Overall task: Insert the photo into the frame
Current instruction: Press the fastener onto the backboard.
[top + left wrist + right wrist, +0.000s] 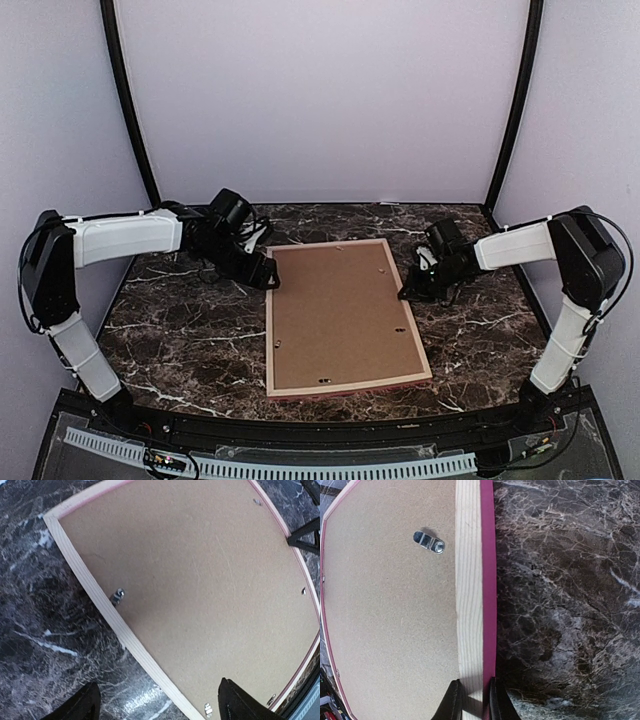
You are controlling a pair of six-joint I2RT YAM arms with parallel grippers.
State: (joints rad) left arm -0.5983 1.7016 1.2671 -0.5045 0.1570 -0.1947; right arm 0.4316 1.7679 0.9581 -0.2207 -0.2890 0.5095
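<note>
The frame (pixel 349 386) lies face down on the marble table, pale wood rail (pixel 100 600) and pink edge (pixel 488 580) showing. A brown backing board (pixel 340 315) fills its back. The photo is hidden. My left gripper (pixel 268 275) hovers at the frame's far left corner, open. In the left wrist view the left gripper (pixel 159 702) straddles the rail, one finger over the table and one over the board, holding nothing. My right gripper (pixel 410 290) is at the frame's right side. In the right wrist view the right gripper (pixel 474 700) is shut on the frame's rail (pixel 470 580).
Small metal turn tabs (pixel 429 542) (pixel 117 596) sit along the inner edge of the backing board. Dark marble table (pixel 180 340) surrounds the frame. Pale curtain walls and black poles (pixel 130 110) close in the back and sides.
</note>
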